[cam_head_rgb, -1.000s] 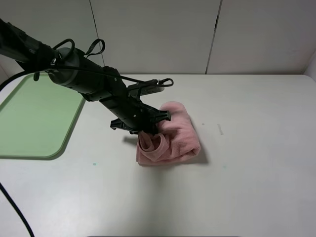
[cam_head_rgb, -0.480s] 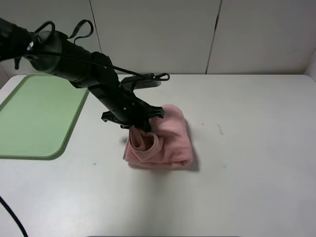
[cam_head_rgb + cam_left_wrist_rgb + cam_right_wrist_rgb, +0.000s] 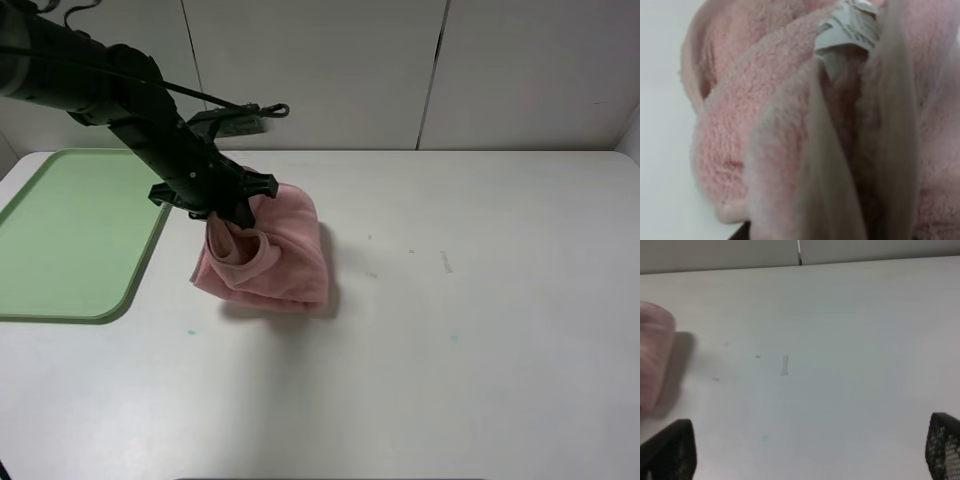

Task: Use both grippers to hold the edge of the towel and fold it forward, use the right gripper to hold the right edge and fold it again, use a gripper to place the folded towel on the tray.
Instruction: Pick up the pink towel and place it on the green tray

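Pink terry bundled into a thick roll, that's your towel (image 3: 265, 255) in the high view, held up above the white table (image 3: 480, 300) left of centre, just to the right of the green tray (image 3: 70, 240) and not on it. Your left gripper (image 3: 228, 205) comes in from the far left on its black arm and is clamped on the far top of the bundle, pinching a gathered fold; the near part of the cloth hangs down above the table, with a dark shadow along its right side. The tray lies flat at the left edge, rounded corner toward you. Your right arm doesn't show in this view at all.

On to the left wrist camera: you've got nothing but pink pile filling the picture, the towel (image 3: 765, 150) pressed right up against the lens, folds stacked on one another, and a small white printed tag (image 3: 847, 27) sticking out among them. A strip of pale table (image 3: 660, 150) shows beside the cloth.

Right wrist camera now: your right gripper (image 3: 810, 452) is spread wide and holds nothing, one black fingertip (image 3: 675, 450) at each lower corner. Beneath it is bare white table (image 3: 830, 340) with a few faint marks, and a blurred sliver of the towel (image 3: 652, 355) sits at the edge, well apart from those fingers.
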`<state>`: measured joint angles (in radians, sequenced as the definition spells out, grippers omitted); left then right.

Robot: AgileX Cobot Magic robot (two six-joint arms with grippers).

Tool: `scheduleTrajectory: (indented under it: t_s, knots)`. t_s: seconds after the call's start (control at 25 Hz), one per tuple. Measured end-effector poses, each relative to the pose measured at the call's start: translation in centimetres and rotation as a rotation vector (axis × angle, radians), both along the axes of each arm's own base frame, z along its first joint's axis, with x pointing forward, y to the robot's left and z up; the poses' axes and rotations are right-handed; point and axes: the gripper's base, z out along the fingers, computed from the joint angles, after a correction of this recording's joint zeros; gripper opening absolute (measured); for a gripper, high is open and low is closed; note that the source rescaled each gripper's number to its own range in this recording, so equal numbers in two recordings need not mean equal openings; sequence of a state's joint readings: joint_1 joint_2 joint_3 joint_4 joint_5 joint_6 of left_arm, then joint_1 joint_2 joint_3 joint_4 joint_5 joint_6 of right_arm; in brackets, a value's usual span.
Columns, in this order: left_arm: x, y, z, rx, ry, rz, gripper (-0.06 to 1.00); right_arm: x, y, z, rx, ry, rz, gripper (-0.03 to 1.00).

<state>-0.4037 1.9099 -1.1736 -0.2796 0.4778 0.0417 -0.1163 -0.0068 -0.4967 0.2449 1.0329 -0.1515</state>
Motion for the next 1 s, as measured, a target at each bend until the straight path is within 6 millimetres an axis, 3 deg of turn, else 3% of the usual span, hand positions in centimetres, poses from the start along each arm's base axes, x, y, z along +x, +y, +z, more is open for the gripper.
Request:
scheduleTrajectory:
  t_s: [0.68,1.0]
  knots:
    - [2.6,14.1,0.6,0.164,0.005,0.174,0.19,0.0,0.0,0.0,0.000,0.000,0.000,1.00]
    - [2.6,18.8,0.6,0.228,0.002,0.244,0.19,0.0,0.0,0.0,0.000,0.000,0.000,1.00]
